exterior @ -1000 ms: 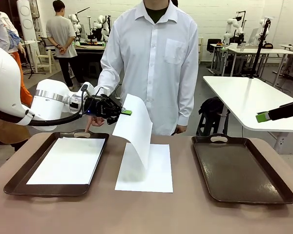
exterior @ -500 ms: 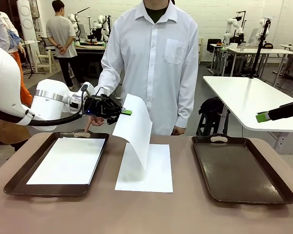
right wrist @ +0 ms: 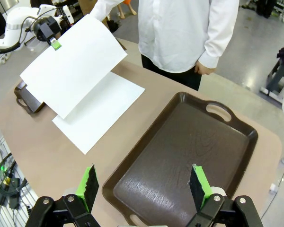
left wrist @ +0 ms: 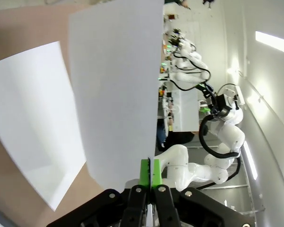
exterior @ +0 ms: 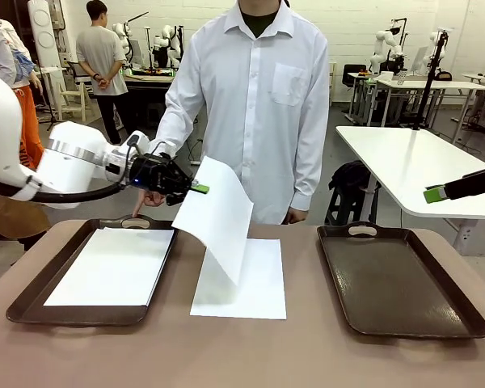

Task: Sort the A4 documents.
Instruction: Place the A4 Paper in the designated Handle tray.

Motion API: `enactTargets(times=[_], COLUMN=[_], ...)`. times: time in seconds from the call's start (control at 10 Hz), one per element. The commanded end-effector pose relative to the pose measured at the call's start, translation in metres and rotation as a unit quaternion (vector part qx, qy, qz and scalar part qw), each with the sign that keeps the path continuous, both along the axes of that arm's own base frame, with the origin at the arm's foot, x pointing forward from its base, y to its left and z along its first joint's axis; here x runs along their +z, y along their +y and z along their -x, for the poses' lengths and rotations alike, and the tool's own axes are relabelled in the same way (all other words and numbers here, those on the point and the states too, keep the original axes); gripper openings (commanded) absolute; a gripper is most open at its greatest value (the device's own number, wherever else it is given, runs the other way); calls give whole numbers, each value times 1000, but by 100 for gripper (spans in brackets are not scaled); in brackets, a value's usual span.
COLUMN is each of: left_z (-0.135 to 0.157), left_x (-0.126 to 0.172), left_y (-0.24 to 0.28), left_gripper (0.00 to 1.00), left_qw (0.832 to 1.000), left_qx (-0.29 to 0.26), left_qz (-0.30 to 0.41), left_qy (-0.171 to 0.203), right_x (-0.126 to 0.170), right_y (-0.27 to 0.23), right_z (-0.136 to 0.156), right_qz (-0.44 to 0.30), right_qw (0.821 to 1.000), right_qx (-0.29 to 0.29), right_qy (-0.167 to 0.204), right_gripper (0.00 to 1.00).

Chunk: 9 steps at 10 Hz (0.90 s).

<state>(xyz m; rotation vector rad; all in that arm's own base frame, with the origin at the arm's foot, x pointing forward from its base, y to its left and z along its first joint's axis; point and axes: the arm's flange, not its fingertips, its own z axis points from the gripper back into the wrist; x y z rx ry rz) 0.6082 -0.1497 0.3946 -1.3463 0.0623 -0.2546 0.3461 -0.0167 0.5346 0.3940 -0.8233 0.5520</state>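
1. Left gripper (exterior: pixel 198 188): green-padded jaws pinched shut on the top edge of a thin white rectangular A4 paper sheet (exterior: pixel 218 217), lifted and curling above the table's middle.
2. Right gripper (right wrist: pixel 144 182): jaws spread wide, gripping nothing, poised over a bare dark brown handled tray (right wrist: pixel 180 142) at the right.
3. Second white A4 sheet (exterior: pixel 255 293): flat on the beige tabletop (exterior: pixel 242 356) between the trays, beneath the lifted one.
4. Third white A4 sheet (exterior: pixel 109 267): flat inside the left dark brown tray (exterior: pixel 24 305).
5. Person in a white shirt (exterior: pixel 259 97): standing at the far edge.
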Motion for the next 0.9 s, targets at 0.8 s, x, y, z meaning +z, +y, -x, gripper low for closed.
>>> enactTargets(times=[0.8], left_z=[44], left_x=[17], left_y=[126], left_gripper=[1], left_qw=[977], left_qx=[38], left_qz=[-195], left_qy=[73], right_x=[-2], right_y=[0], right_z=[-2], right_qz=[-8], right_qw=[1000], right_qx=[4], right_qy=[2], right_gripper=[100])
